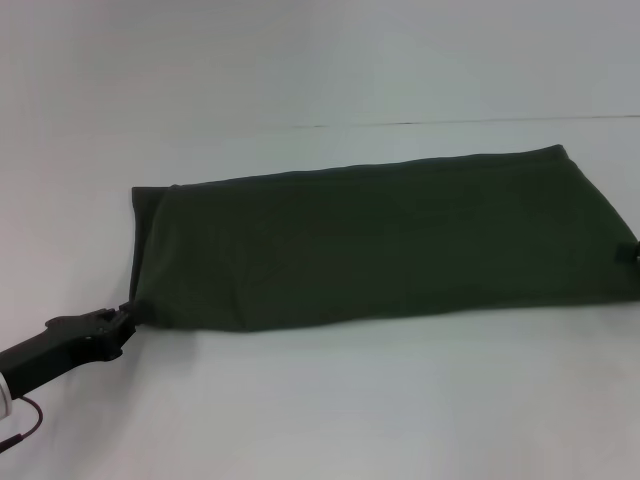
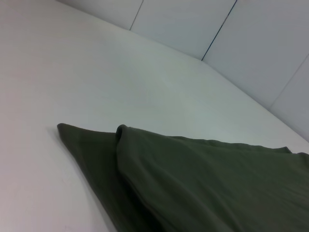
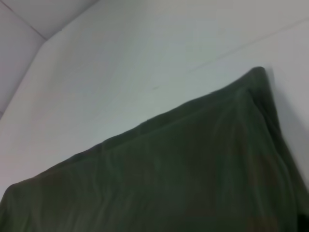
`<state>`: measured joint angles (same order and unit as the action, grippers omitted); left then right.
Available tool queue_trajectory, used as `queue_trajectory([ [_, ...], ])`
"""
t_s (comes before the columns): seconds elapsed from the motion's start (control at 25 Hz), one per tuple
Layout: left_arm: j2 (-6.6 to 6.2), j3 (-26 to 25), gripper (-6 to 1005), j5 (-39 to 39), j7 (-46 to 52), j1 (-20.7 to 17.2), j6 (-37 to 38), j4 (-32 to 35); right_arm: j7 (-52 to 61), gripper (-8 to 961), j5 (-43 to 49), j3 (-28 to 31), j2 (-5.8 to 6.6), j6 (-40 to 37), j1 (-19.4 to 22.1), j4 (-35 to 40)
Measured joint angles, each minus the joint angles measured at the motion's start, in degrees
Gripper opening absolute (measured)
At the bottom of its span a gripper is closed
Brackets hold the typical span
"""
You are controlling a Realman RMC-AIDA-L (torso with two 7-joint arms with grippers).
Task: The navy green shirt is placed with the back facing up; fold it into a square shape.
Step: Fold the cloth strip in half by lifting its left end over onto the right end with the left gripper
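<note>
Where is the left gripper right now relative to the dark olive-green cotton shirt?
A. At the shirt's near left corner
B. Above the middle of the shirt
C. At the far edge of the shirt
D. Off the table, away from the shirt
A: in the head view the left gripper meets the near left corner of the dark olive-green cotton shirt, which lies folded in a long band on the white table.

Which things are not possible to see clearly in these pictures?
- Right gripper: head view, cut off by the edge at the shirt's right end; open or shut unknown.
- Left gripper: head view, at the near left corner; too small to judge its grip.
- Shirt's underside: hidden in every view by the cloth itself.
</note>
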<state>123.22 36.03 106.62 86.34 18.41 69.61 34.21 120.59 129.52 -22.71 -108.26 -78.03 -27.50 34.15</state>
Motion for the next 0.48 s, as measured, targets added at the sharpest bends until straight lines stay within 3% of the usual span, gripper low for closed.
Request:
queue_trajectory([
  [0.48, 0.00, 0.0, 15, 0.0, 0.2, 0.2, 0.0, 0.2, 1.0, 717, 0.0, 0.3, 0.64, 0.8, 2.4, 0.1],
])
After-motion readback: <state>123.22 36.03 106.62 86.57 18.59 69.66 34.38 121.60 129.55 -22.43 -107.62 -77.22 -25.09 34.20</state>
